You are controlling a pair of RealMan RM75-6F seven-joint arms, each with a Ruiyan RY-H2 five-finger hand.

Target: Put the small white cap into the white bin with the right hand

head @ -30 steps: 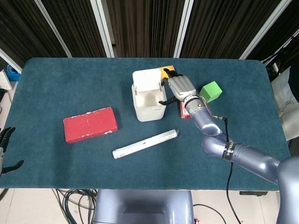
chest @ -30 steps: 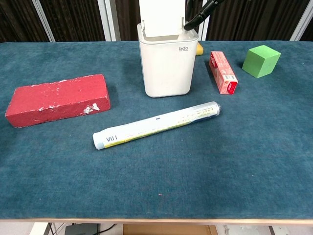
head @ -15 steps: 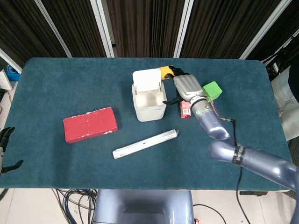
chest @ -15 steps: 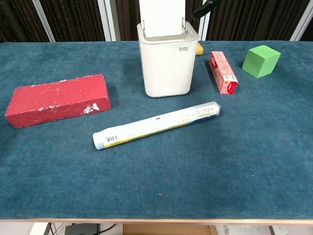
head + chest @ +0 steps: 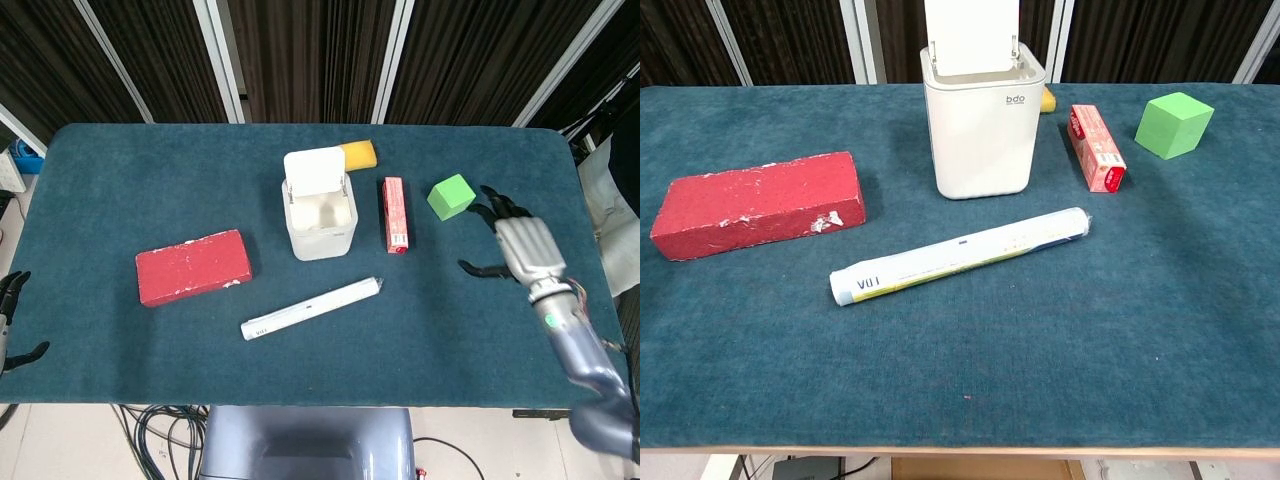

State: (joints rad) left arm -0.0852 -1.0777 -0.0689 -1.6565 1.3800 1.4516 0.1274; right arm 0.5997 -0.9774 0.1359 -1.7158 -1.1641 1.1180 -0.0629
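The white bin (image 5: 320, 243) stands mid-table with its lid flipped up at the back; the chest view shows its front wall (image 5: 980, 130). A pale rounded shape lies in its open top, too faint to name as the small white cap. No cap shows on the cloth. My right hand (image 5: 522, 247) hovers at the table's right side, beyond the green cube (image 5: 451, 196), fingers spread and holding nothing. My left hand (image 5: 10, 318) hangs off the left edge, fingers apart and empty. Neither hand appears in the chest view.
A red brick (image 5: 193, 266) lies left of the bin. A rolled white tube (image 5: 312, 307) lies in front of it. A red box (image 5: 395, 214) sits just right of the bin, and a yellow sponge (image 5: 360, 152) behind it.
My right hand has left the bin's right rim and swung far right and nearer, past the green cube. It has dropped out of the chest view. The left hand stayed put.
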